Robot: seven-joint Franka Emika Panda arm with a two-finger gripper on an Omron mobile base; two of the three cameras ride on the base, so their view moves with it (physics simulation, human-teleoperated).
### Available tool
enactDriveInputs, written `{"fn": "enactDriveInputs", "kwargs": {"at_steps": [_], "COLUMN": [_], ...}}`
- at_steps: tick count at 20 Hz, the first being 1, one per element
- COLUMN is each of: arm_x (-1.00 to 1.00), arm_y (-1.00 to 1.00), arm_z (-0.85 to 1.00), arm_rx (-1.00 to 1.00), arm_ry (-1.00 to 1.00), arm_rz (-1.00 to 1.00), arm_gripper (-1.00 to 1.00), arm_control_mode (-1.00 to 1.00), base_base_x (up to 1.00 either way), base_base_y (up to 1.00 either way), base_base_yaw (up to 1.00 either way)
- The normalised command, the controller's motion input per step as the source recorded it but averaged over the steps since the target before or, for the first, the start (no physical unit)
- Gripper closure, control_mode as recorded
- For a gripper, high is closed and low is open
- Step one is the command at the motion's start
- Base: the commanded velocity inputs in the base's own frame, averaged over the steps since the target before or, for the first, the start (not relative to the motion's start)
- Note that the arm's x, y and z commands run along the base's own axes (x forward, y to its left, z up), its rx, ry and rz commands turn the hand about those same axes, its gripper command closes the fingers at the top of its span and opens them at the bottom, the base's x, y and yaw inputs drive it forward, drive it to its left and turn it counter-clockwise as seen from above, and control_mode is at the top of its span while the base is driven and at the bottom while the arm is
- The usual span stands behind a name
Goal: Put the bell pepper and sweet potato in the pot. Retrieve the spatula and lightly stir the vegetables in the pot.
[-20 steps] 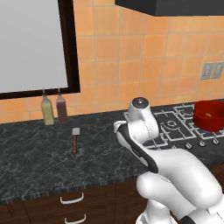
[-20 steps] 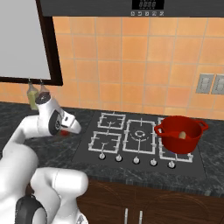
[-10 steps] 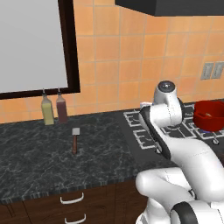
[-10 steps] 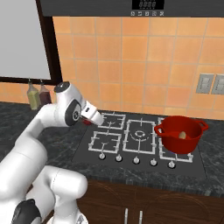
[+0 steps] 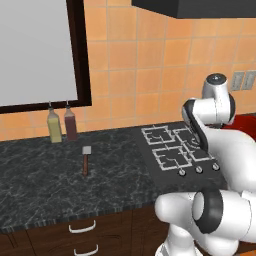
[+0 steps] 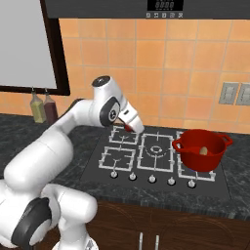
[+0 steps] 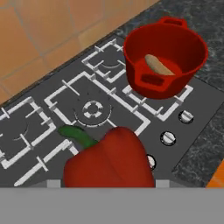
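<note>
Swung rightward since a second ago, the arm now carries the gripper [image 6: 131, 128] from the counter side over the stove's [image 6: 146, 156] left burners, jaws clenched on the bell pepper [image 7: 109, 159], its green stem poking out; open hob lies between it and the pot [image 7: 164, 57] on the right burner, well apart. Inside the pot rests the sweet potato [image 7: 158, 65]; farther left, the spatula [image 5: 86, 160] lies on bare dark counter [image 5: 40, 185] near two bottles [image 5: 62, 125]; no writing is legible.

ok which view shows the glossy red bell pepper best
The hand view: the glossy red bell pepper fills the foreground there, green stem visible, above the stove. The right base view gives just a small red sliver at the gripper. In the left base view the arm blocks it.
</note>
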Motion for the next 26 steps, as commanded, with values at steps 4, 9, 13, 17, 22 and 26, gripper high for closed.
{"fn": "enactDriveInputs", "kwargs": {"at_steps": [4, 9, 13, 17, 22, 26], "arm_x": [0.41, 0.25, 0.37, 0.41, 0.53, 0.48], "arm_y": [-1.0, -1.0, -1.0, -0.99, -0.77, -0.48], "arm_z": [0.06, 0.0, -0.13, -0.33, -0.57, -0.54], "arm_rx": [0.11, 0.16, 0.16, 0.1, 0.03, 0.0], "arm_ry": [0.04, 0.04, 0.02, 0.0, 0.0, 0.0], "arm_rz": [-0.23, -0.2, -0.13, -0.03, 0.0, 0.0], "arm_gripper": [1.0, 1.0, 1.0, 1.0, 1.0, 1.0], "arm_control_mode": [-1.0, -1.0, -1.0, -1.0, -1.0, -1.0], "base_base_x": [0.0, 0.0, 0.0, 0.0, 0.0, 0.0], "base_base_y": [0.0, 0.0, 0.0, 0.0, 0.0, 0.0], "base_base_yaw": [0.0, 0.0, 0.0, 0.0, 0.0, 0.0]}}
